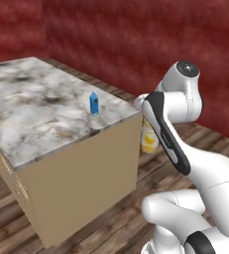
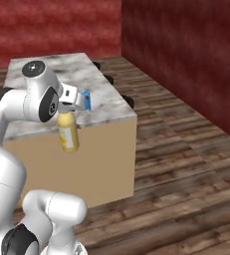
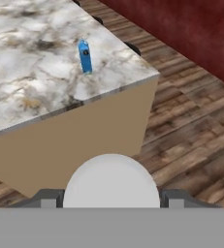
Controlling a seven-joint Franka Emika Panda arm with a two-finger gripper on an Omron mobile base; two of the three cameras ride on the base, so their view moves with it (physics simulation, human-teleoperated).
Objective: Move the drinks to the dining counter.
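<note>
- My gripper [image 3: 111,199] grips the yellow bottle [image 2: 68,132] by its white cap [image 3: 111,181], hanging beside the dining counter [image 1: 31,124].
- Ahead, the blue carton [image 1: 93,103] stands upright near the marble corner.
- Beyond: plank floor [image 2: 186,149], red walls [image 1: 136,39].

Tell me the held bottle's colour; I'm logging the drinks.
Yellow bottle with a white cap, clearest in the right base view.
</note>
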